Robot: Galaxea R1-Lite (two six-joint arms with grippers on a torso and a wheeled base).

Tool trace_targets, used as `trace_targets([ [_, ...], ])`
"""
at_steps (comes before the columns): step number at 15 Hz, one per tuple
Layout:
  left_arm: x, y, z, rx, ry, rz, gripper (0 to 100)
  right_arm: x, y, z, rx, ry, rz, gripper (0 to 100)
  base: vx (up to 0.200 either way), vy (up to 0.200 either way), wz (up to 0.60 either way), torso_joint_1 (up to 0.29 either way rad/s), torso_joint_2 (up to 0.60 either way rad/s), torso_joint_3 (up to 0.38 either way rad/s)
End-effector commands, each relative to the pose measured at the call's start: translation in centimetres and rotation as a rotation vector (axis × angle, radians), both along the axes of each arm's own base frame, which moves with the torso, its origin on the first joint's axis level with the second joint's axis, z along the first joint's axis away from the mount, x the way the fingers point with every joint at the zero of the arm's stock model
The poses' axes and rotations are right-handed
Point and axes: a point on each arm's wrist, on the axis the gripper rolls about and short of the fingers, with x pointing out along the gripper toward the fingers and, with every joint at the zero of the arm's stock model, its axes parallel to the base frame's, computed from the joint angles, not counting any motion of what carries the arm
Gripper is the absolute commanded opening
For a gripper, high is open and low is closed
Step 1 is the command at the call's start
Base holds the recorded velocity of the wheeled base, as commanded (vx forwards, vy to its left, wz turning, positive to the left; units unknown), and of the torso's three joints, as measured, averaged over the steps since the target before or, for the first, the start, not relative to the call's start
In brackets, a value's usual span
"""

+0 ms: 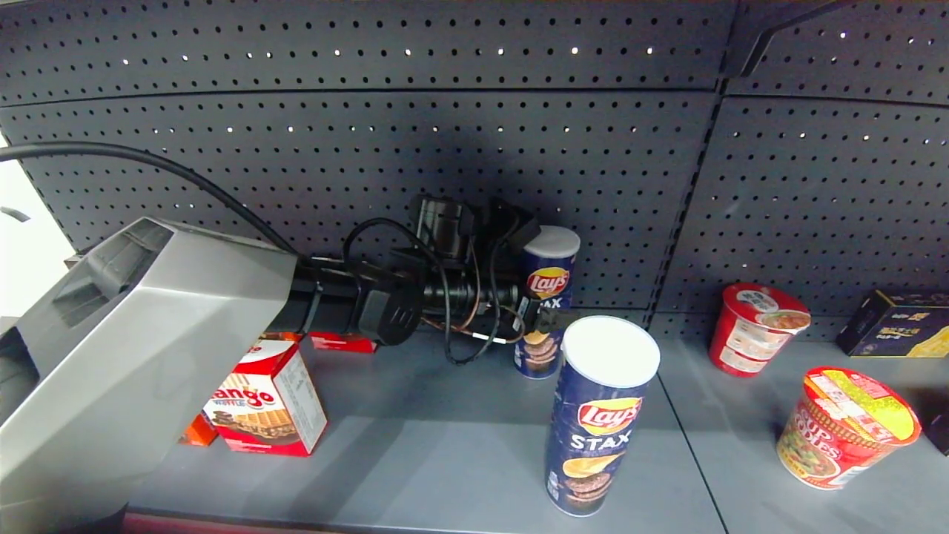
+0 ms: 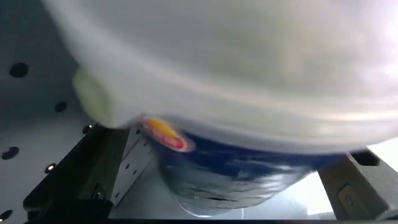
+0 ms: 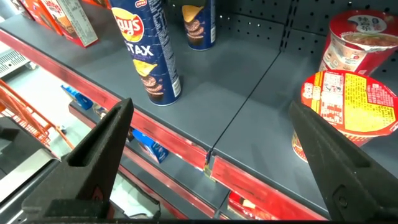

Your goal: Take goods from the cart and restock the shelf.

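Observation:
A blue chips can with a white lid stands upright at the back of the grey shelf, against the pegboard. My left gripper reaches in from the left and is open around this can. In the left wrist view the can sits between the dark fingers. A second blue chips can stands upright nearer the shelf's front edge, also in the right wrist view. My right gripper hangs open in front of the shelf's red edge strip, holding nothing.
A red-and-white wafer box stands left of the cans. Two cup noodles and a dark box occupy the right bay. An orange wire frame lies below the shelf. Bare shelf lies between the wafer box and the front can.

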Motion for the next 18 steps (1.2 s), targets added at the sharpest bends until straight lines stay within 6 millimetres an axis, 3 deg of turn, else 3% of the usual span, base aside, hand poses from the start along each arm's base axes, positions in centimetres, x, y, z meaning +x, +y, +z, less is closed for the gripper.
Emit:
trace_targets([
  [1,-0.3,0.0,0.0,0.003,0.004,-0.002,100,0.0,0.0,0.0,-0.001,0.003,0.001,100,0.0,0.0,0.0,0.0,0.0,0.0],
  [6,-1.5,1.5,1.1,0.008,0.007,0.009,100,0.0,0.0,0.0,-0.001,0.003,0.001,100,0.0,0.0,0.0,0.0,0.0,0.0],
  [8,-2.9,3.6,3.0,0.004,-0.004,0.033,100,0.2,0.1,0.3,0.0,0.001,0.004,100,0.0,0.0,0.0,0.0,0.0,0.0],
  [13,-7.9,7.7,4.6,0.024,0.022,0.065,100,2.6,1.4,0.7,-0.054,0.086,0.01,100,0.0,0.0,0.0,0.0,0.0,0.0],
  [18,-12.2,10.6,6.1,0.012,0.02,0.097,100,5.5,3.0,-1.7,-0.115,0.196,0.017,100,0.0,0.0,0.0,0.0,0.0,0.0],
])
